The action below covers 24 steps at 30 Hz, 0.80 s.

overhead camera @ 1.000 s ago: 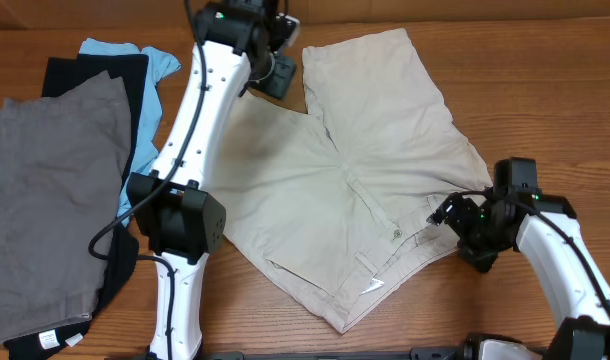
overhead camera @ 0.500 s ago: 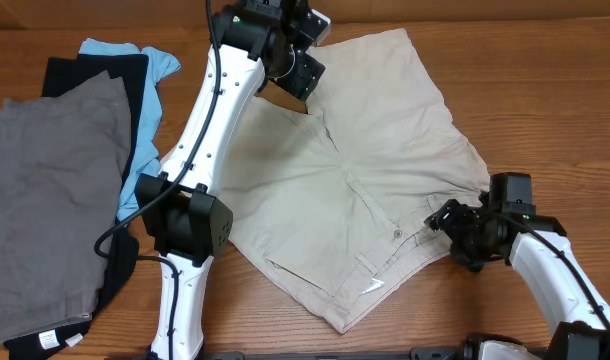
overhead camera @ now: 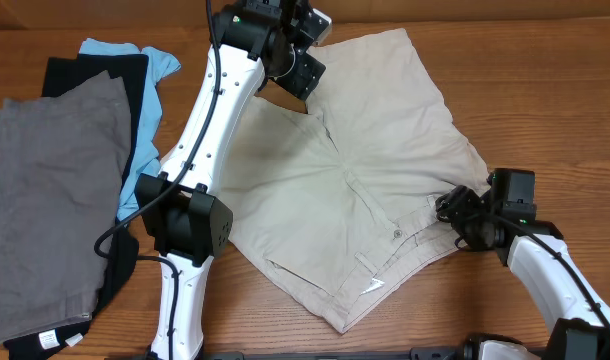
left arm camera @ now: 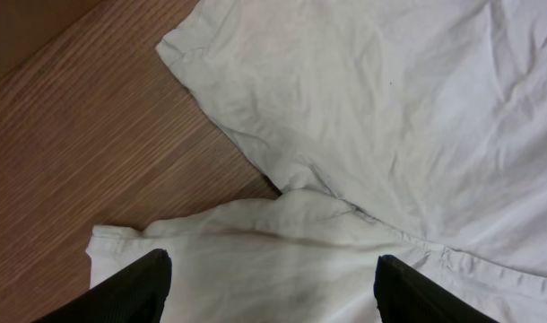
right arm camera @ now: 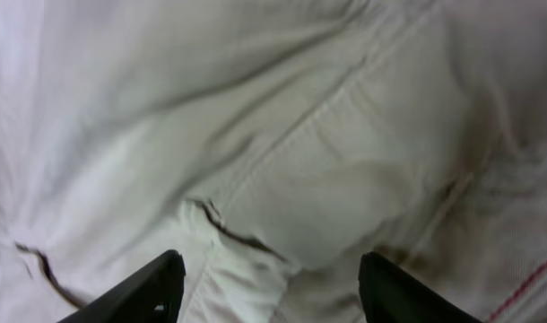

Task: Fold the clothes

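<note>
As the beige shorts [overhead camera: 385, 170] lie spread flat at the middle of the table [overhead camera: 555, 90], waistband toward the near edge, the left gripper [left arm camera: 269, 278] hangs with fingers wide apart over the notch between the leg hems. The right gripper [right arm camera: 269, 278], likewise parted and grasping nothing, sits over the waistband's right end. Bare wood lines the right edge; stacked garments [overhead camera: 55, 190] crowd the left.
</note>
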{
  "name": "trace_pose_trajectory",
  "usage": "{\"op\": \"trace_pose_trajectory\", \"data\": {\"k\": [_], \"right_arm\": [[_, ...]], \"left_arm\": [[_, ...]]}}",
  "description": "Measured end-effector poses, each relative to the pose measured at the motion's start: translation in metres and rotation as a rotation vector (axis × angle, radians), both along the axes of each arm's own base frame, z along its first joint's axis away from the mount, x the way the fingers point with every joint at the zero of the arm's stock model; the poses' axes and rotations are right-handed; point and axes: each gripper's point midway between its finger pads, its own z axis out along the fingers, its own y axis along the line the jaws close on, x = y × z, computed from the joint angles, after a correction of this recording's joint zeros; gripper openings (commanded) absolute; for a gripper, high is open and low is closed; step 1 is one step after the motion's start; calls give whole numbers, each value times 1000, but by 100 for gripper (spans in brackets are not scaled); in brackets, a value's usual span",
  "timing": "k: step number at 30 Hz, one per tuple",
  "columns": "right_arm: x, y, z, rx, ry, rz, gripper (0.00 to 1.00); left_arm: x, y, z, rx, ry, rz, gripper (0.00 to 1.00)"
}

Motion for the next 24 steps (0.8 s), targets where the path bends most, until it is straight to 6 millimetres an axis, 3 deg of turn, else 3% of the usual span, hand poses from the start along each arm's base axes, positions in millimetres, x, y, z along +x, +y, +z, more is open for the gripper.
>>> {"op": "trace_pose_trajectory", "data": {"k": [4,11,17,24], "right_arm": [[9,-4,-3,-10,-17,-23,55],[14,-7,-24,-4,18,-55,4],[8,-7,-26,29,54,-86,4],[-27,-25,-17,82,197,-175,4]], "left_arm": [[0,0,0,0,0,0,75],[0,0,0,0,0,0,75],[1,-1,1,-2,-6,0,75],[6,-3,4,-14,-30,-2,74]]}}
